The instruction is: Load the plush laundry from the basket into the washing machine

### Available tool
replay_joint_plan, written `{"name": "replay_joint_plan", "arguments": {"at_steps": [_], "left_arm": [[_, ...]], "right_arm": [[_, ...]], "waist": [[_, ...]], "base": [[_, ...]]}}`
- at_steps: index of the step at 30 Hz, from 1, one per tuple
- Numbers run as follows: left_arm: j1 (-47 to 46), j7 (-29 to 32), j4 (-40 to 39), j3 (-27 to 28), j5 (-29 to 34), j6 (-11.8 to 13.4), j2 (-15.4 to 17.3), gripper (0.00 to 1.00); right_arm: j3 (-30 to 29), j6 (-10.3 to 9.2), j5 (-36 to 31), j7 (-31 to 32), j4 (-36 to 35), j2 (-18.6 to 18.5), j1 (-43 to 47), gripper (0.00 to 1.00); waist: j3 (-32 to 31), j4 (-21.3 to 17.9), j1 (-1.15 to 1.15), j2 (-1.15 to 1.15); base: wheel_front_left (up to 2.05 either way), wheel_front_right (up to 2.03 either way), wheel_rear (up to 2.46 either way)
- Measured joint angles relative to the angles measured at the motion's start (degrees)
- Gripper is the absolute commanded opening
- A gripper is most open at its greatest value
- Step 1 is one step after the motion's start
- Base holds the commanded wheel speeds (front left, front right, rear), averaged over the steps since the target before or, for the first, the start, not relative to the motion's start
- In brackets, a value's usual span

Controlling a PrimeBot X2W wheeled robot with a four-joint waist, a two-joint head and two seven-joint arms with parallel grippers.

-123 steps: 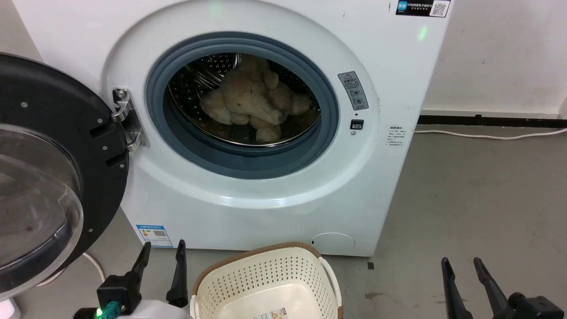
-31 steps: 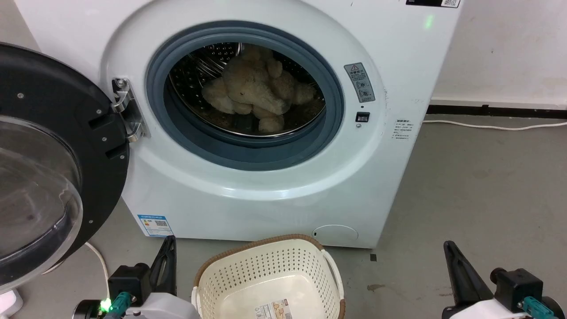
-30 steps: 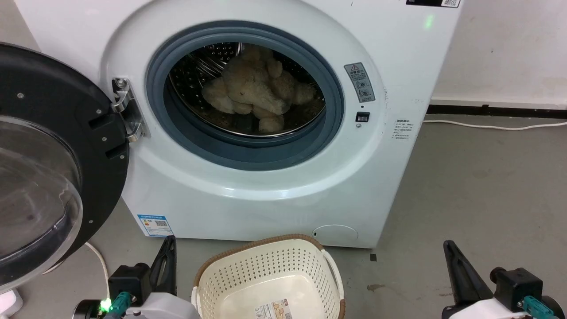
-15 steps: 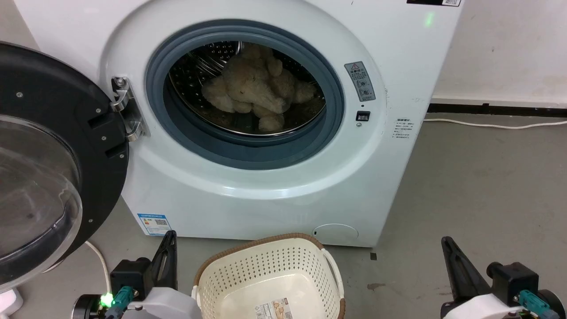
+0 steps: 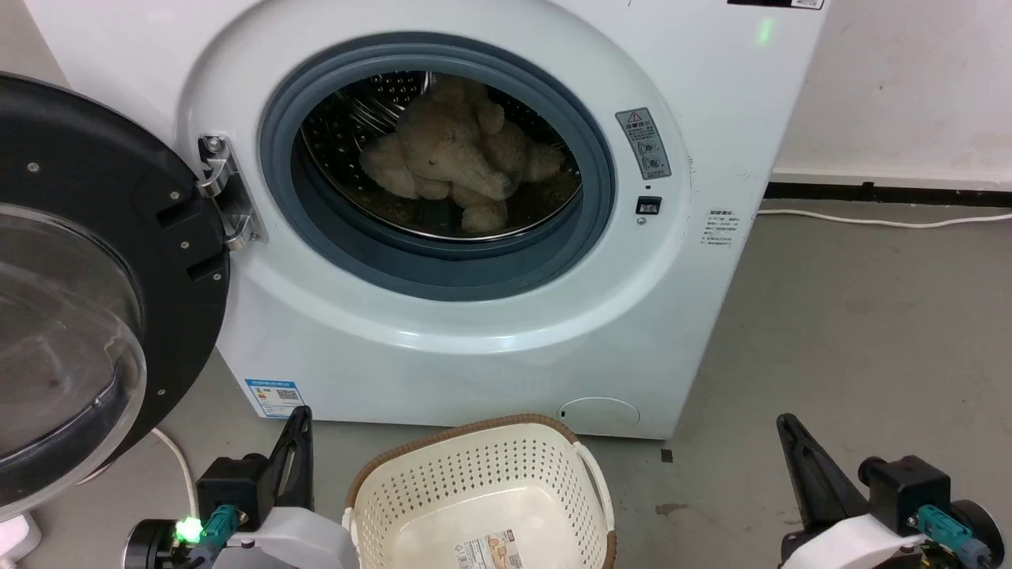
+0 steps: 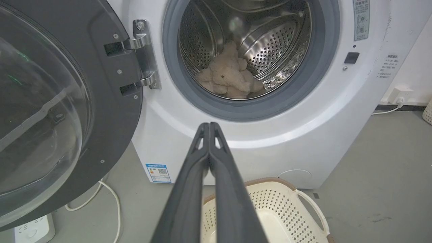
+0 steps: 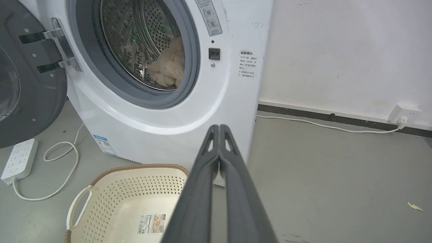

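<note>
The cream-beige plush laundry point(image 5: 455, 162) lies inside the steel drum of the white washing machine point(image 5: 474, 340), behind the grey rubber ring; I see the plush laundry point(image 6: 229, 76) from the left wrist and a part of the plush laundry point(image 7: 168, 69) from the right wrist. The black-framed glass door point(image 5: 87, 292) stands swung open at the left. The perforated cream basket point(image 5: 474, 498) sits on the floor before the machine with only its label sticker inside. My left gripper point(image 5: 300, 419) is shut at the lower left; my right gripper point(image 5: 785, 425) is shut at the lower right. Both hold nothing.
A white power strip point(image 7: 18, 158) with a looped cable lies on the grey floor left of the machine. A white cable point(image 5: 885, 221) runs along the wall to a socket point(image 7: 403, 113) at the right. Open floor lies right of the machine.
Both grippers have closed since four seconds ago. The camera has tilted slightly, shifting the whole scene. The plush and basket have not moved.
</note>
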Motion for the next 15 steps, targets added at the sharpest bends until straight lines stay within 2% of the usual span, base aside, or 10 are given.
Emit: {"name": "replay_joint_plan", "arguments": {"at_steps": [15], "left_arm": [[-0.06, 1.35, -0.99, 0.58, 1.67, -0.30, -0.68, 0.00]], "right_arm": [[0.23, 0.00, -1.71, 1.36, -0.59, 0.00, -1.19, 0.00]], "waist": [[0.24, 0.02, 0.00, 0.00]], "base": [[0.00, 0.00, 0.00]]}}
